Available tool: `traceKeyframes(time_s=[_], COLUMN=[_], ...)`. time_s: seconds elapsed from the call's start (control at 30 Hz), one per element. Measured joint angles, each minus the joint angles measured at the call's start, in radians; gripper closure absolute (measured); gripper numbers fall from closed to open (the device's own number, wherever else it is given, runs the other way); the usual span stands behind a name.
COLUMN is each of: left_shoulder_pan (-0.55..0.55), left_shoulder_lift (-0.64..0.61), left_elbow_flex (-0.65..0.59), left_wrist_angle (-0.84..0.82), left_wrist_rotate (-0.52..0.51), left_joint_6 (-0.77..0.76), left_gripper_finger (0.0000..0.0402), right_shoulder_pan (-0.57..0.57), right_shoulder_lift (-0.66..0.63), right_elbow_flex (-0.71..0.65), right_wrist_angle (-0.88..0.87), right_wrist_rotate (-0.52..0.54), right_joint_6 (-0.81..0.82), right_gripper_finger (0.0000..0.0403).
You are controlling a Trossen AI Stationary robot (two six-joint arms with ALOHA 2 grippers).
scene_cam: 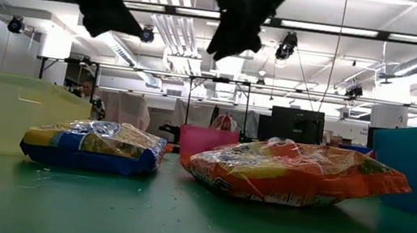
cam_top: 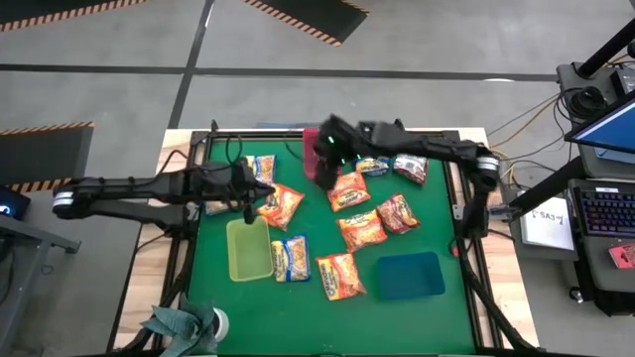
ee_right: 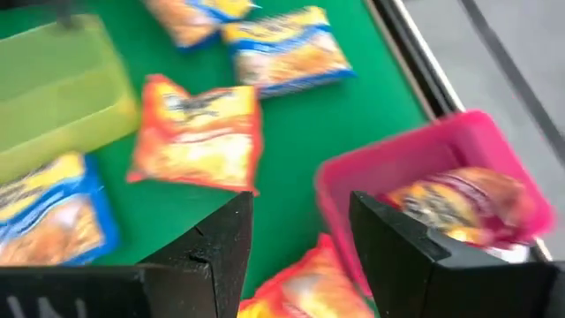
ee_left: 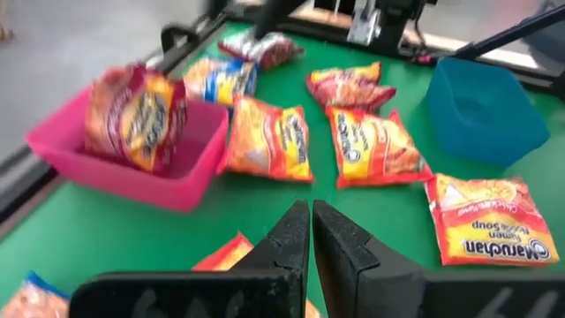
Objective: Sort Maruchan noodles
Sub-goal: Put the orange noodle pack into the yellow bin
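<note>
Several Maruchan packets lie flat on the green mat: orange ones, blue-and-yellow ones and dark red ones. One dark red packet leans inside the pink tray. My right gripper hangs open above that tray, near the far edge. My left gripper is shut and empty. It hovers over an orange packet by the yellow-green tray. In the low view both grippers, left and right, are well above the mat.
A blue tray sits at the mat's near right. The yellow-green tray holds nothing. A plant and a tape roll stand at the near left corner. A black frame borders the mat.
</note>
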Motion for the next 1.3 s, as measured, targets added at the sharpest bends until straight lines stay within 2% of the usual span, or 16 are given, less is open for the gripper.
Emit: traceKeyframes(time_s=[0.27,0.5,0.63,0.97,1.13,1.3], left_shoulder_pan=[0.000,0.000,0.000,0.000,0.003,0.016], left_shoulder_lift=[0.088,0.121,0.128,0.179,0.200,0.222], left_elbow_flex=[0.000,0.000,0.000,0.000,0.020,0.065], left_wrist_angle=[0.001,-0.025,-0.070,-0.137,-0.168,-0.216], left_wrist_rotate=[0.002,0.016,0.053,0.076,0.082,0.083], left_joint_6=[-0.100,-0.275,-0.381,-0.714,-0.739,-0.800], left_gripper_finger=[0.0400,0.0400,0.0400,0.0391,0.0357,0.0298], right_shoulder_pan=[0.130,0.137,0.124,0.110,0.110,0.110], right_shoulder_lift=[-0.243,-0.375,-0.450,-0.603,-0.664,-0.708], right_elbow_flex=[-0.553,-0.850,-0.938,-1.003,-1.041,-1.071], right_wrist_angle=[0.553,0.848,0.928,0.928,0.924,0.924], right_wrist_rotate=[-0.001,0.004,0.004,0.004,0.004,0.004], right_joint_6=[-0.045,-0.009,-0.034,-0.122,-0.122,-0.133], right_gripper_finger=[0.0233,0.0236,0.0235,0.0234,0.0239,0.0240])
